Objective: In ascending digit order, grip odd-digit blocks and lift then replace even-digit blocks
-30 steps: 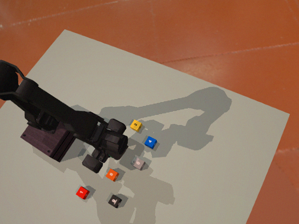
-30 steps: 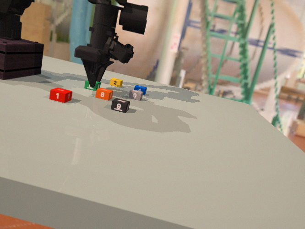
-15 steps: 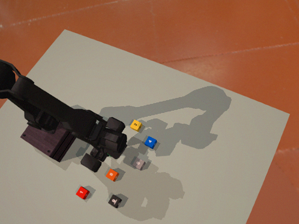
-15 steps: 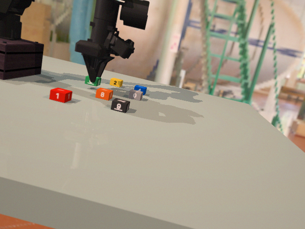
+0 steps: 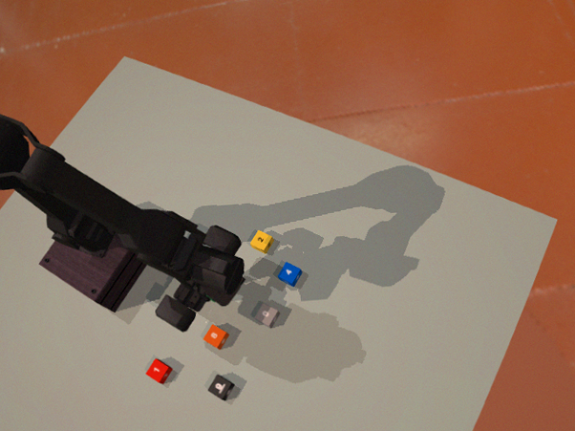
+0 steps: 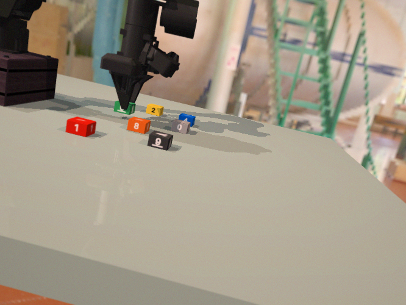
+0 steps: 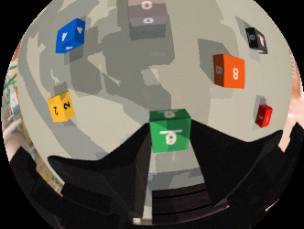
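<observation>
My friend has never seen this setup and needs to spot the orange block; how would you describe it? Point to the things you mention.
On the pale table [image 5: 389,328] [image 6: 229,203], look for the loose group of small blocks near the black arm. The orange block [image 5: 216,336] [image 6: 138,125] [image 7: 229,71] lies between the red [image 5: 159,370] [image 6: 80,127] [image 7: 264,115] and grey [image 5: 267,314] [image 6: 180,126] [image 7: 147,23] ones. Only it shows an 8.

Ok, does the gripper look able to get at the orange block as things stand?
Probably not yet: the gripper looks closed on the green block. Once that is released, the orange block seems reachable, uncovered nearby.
</observation>
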You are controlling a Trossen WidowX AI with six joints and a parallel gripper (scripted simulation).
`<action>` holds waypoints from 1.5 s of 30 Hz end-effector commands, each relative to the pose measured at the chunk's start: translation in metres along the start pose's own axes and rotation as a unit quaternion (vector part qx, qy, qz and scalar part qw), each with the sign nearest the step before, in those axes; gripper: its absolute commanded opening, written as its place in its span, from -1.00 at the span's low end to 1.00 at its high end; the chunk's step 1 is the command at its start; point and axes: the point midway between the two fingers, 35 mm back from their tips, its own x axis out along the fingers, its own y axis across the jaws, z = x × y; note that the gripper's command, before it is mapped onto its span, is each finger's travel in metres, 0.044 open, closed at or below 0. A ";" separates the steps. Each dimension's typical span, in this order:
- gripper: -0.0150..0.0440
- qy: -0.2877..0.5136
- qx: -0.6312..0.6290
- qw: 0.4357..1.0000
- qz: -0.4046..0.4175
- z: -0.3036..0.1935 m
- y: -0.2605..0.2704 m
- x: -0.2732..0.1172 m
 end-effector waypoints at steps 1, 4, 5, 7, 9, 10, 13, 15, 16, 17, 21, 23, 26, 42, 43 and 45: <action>-0.08 0.001 -0.002 1.000 0.000 0.000 0.000 0.004; -0.08 0.001 -0.002 1.000 0.000 0.000 0.000 0.008; -0.08 0.001 -0.002 1.000 0.000 0.000 0.000 0.009; -0.08 0.001 -0.002 1.000 0.000 0.000 0.000 0.012; -0.08 0.001 -0.002 1.000 0.000 0.000 0.000 0.013; -0.08 0.001 -0.002 1.000 0.000 0.000 0.000 0.013; -0.08 0.001 -0.002 1.000 0.000 0.000 0.000 0.013; -0.08 0.001 -0.002 1.000 0.000 0.000 0.000 0.013; -0.08 0.001 -0.002 1.000 0.000 0.000 0.000 0.013; -0.08 0.001 -0.002 1.000 0.000 0.000 0.000 0.013; 0.09 0.001 -0.002 1.000 0.000 0.000 0.000 0.013; 0.27 0.001 -0.002 1.000 0.000 0.000 0.000 0.013; 0.54 0.001 -0.002 1.000 0.000 0.000 0.000 0.013; 0.69 0.000 -0.002 1.000 0.000 0.002 0.000 -0.033; 0.60 0.000 -0.003 1.000 0.000 0.003 0.001 -0.046; 0.42 -0.001 -0.004 1.000 0.000 0.003 0.001 -0.081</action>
